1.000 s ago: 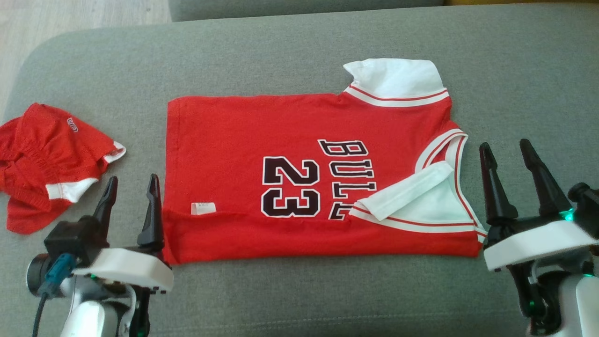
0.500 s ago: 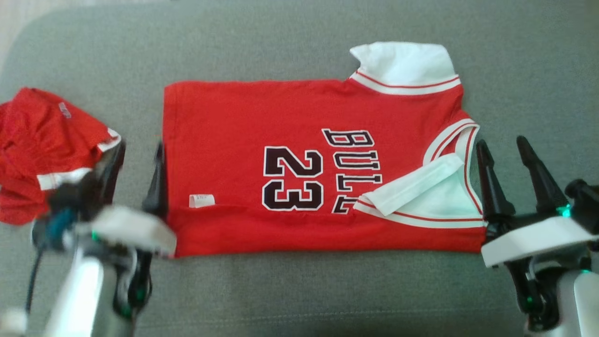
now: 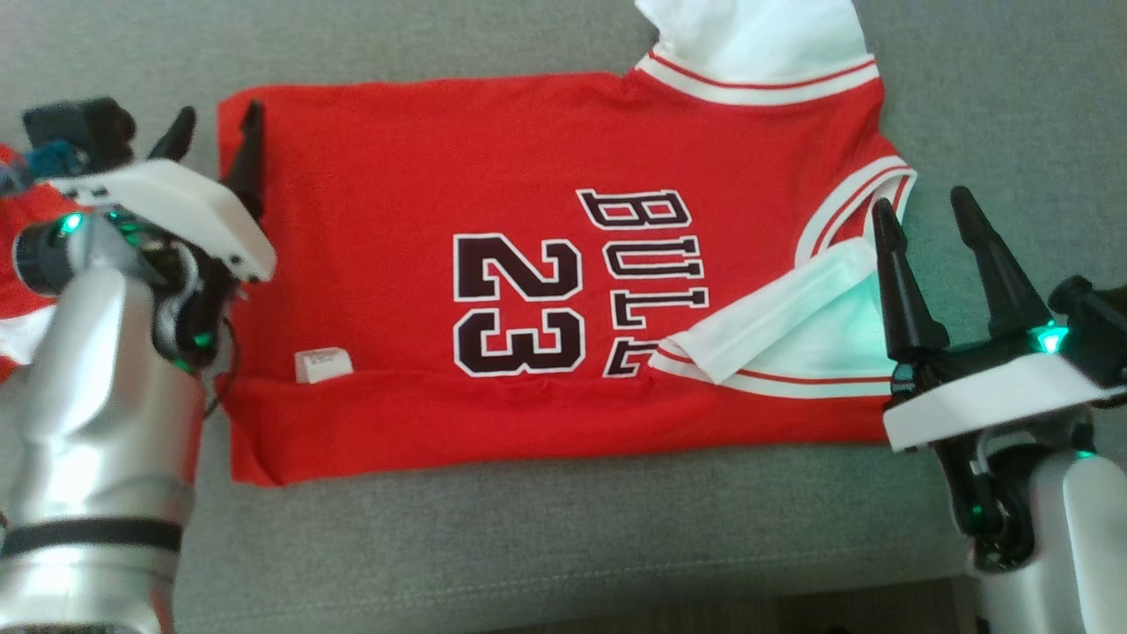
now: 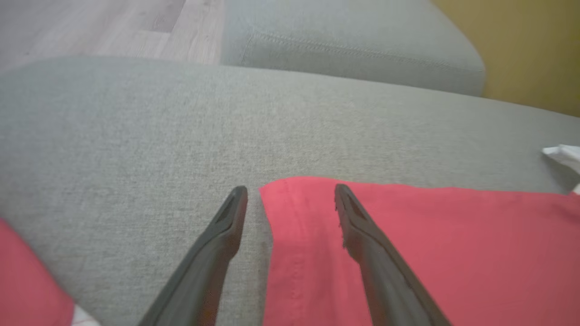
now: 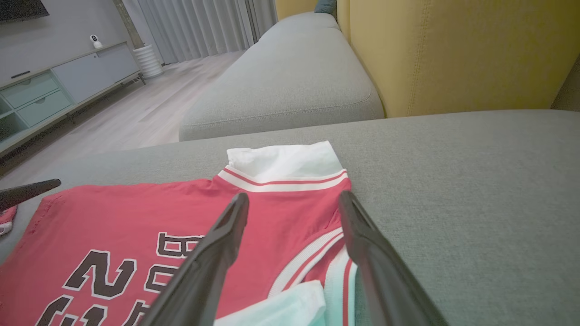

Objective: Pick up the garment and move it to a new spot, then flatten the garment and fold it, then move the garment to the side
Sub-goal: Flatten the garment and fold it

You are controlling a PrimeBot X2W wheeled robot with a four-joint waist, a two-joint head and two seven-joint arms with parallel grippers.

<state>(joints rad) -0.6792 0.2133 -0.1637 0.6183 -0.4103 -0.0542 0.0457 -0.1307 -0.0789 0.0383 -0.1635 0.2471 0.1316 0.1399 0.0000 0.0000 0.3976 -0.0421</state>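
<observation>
The garment is a red jersey (image 3: 396, 185) with white sleeves and "BULLS 23" print, lying flat on the grey sofa cushion (image 3: 546, 528) with its near long edge folded up. My left gripper (image 3: 216, 123) is open at the jersey's far left corner; in the left wrist view the left gripper (image 4: 290, 192) straddles the jersey's (image 4: 408, 244) hem corner, one finger over grey fabric, one over red. My right gripper (image 3: 924, 207) is open beside the collar end, near the folded white sleeve (image 3: 792, 308). In the right wrist view the right gripper (image 5: 294, 197) hangs over the jersey's (image 5: 136, 203) neckline.
Another red and white garment (image 3: 13, 229) lies crumpled at the far left, partly behind my left arm. A second grey cushion (image 5: 290, 86) and a yellow sofa back (image 5: 453, 50) stand beyond the jersey. Wooden floor (image 5: 149, 108) lies past the cushion's far edge.
My left gripper has travelled from the jersey's near left corner up along the hem to its far left corner. The head camera has tilted closer. The right gripper has stayed by the collar.
</observation>
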